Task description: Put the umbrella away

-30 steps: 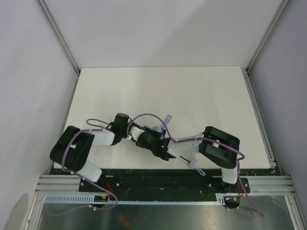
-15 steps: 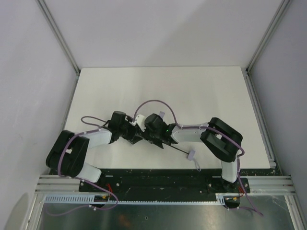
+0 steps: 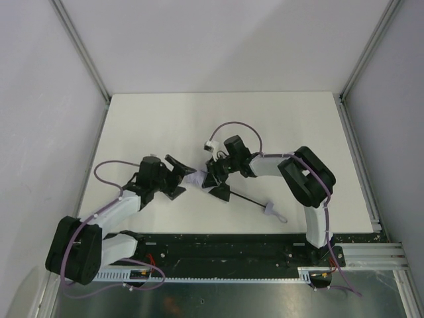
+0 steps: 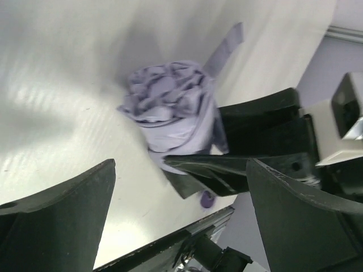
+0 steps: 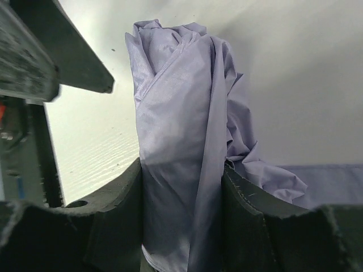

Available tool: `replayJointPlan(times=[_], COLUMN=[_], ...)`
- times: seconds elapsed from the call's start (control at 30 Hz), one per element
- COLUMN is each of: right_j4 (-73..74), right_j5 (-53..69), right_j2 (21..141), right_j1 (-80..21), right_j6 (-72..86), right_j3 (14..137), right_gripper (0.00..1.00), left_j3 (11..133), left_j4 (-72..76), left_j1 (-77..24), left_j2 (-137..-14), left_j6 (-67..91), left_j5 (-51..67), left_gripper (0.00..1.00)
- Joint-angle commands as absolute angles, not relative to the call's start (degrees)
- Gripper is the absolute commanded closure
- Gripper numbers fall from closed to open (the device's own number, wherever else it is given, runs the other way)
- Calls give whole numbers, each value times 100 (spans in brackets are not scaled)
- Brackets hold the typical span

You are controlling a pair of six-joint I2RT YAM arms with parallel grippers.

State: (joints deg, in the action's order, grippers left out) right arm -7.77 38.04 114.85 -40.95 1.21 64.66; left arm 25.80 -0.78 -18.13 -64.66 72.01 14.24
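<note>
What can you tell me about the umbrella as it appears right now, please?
The umbrella is a compact folding one, near the white table's front edge. Its pale lavender-grey fabric canopy is gathered into a crumpled roll, with a strap sticking out. A thin black shaft runs out to a small lavender handle with a loop. The right gripper is shut on the canopy; the open left gripper faces its end without touching it.

A robot lab cell: white table (image 3: 265, 119) walled by plain panels (image 3: 218, 40) (aluminium framing (image 3: 81, 50)).
</note>
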Motion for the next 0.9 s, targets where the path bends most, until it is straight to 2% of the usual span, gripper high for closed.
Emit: replayJointPlan(times=[0.0,0.43,0.5,0.63,0.77,0.87], right_j4=[361,302,265,165,71,-176], right_j5=[4573,5122,5196,5393,5504,5490], right_j2=[12257,12518,12507,12430,12286,12156], right_j1=[-3862,-3723,-3719,-3714,-3741,-3744], right_j6=[816,938,949,959,960,1095], right_j3=[6121,6306,6309,6309,6306,6310], right_gripper=[100,100,100,100,100,100], left_j3=[2515,3179,3192,3078,2928,2888], left_j4=[-38,607,613,599,615,619], left_j1=[-1921,-2489,-2507,-2505,-2514,-2535], left_j2=[-6656,-8609,-8808,-9139,-9260,-9241], left_j6=[7204,7880,7854,7664,7499,7402], left_j5=[1495,1504,1279,1034,986,996], left_gripper=[1,1,4,25,57,87])
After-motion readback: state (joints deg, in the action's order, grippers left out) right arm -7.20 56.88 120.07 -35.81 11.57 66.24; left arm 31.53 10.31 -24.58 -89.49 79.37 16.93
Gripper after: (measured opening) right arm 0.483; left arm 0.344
